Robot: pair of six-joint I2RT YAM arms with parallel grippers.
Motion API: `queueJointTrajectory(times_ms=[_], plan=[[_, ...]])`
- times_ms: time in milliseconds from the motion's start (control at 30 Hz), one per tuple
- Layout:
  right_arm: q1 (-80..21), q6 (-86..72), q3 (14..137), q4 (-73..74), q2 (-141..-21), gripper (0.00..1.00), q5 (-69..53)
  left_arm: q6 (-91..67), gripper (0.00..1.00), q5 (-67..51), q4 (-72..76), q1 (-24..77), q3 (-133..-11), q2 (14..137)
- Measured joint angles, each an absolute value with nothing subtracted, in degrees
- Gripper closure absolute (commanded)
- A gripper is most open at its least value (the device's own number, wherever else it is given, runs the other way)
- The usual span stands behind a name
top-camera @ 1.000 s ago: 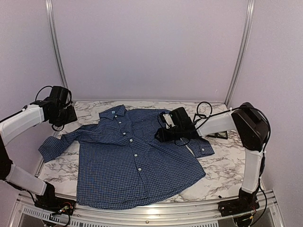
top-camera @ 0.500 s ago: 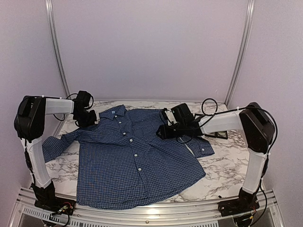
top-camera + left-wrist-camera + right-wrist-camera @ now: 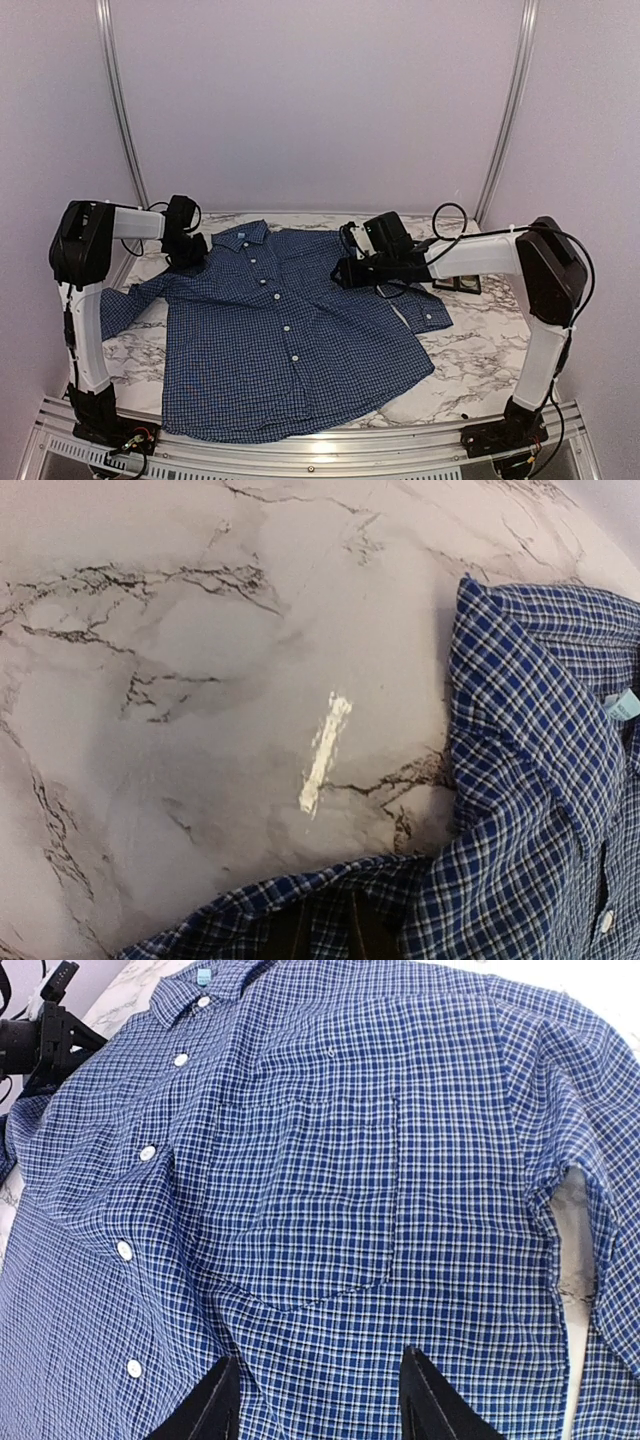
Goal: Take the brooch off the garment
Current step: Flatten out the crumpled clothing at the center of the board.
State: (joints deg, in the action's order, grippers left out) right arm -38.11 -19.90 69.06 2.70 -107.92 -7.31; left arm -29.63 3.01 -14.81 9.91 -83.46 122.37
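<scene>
Left arm has swung in from the left edge, and its left pincer (image 3: 190, 252) looks closed on the shoulder of the shirt (image 3: 280, 330), which lies flat mid-surface (image 3: 470, 350) with its collar toward the far edge. The right pincer (image 3: 320, 1405) hangs open over the chest pocket (image 3: 300, 1200) and is the nearer arm. The brooch is not clear, maybe the pale dot (image 3: 330, 1050) just beyond the pocket.

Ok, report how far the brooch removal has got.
Done: nothing visibly removed. In hand: left pincer seems pinched on the shirt by the collar; right pincer hangs open above the chest pocket. Left: finding and pulling the brooch, which I cannot make out.
</scene>
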Motion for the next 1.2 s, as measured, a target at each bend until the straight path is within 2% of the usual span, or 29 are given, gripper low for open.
queueJointTrajectory(times_ms=[400, 567, 667, 900, 1100, 1200], plan=[[-38.11, -19.64, 71.90, 4.80, -107.77, 0.48, -6.92, -29.61, 0.86, 2.44, -18.57, 6.07, -102.89, 134.61], [-37.98, -19.49, 72.53, 5.21, -107.77, 0.48, -6.94, -29.76, 0.84, 2.33, -19.81, 5.37, -106.85, 136.94], [-37.56, -19.46, 72.73, 5.43, -107.77, 0.45, -6.94, -29.65, 0.77, 1.23, -20.95, 4.71, -108.51, 137.67], [-36.23, -19.42, 75.68, 7.11, -107.77, 0.40, -6.96, -27.86, 0.49, 0.14, -23.05, 2.85, -111.18, 138.58], [-35.70, -19.35, 76.90, 7.62, -107.77, 0.35, -6.81, -26.30, 0.31, 0.05, -23.62, 2.70, -109.91, 135.24], [-35.70, -19.22, 76.93, 7.77, -107.72, 0.22, -6.63, -25.78, 0.27, 0.05, -23.31, 2.79, -106.89, 130.19]])
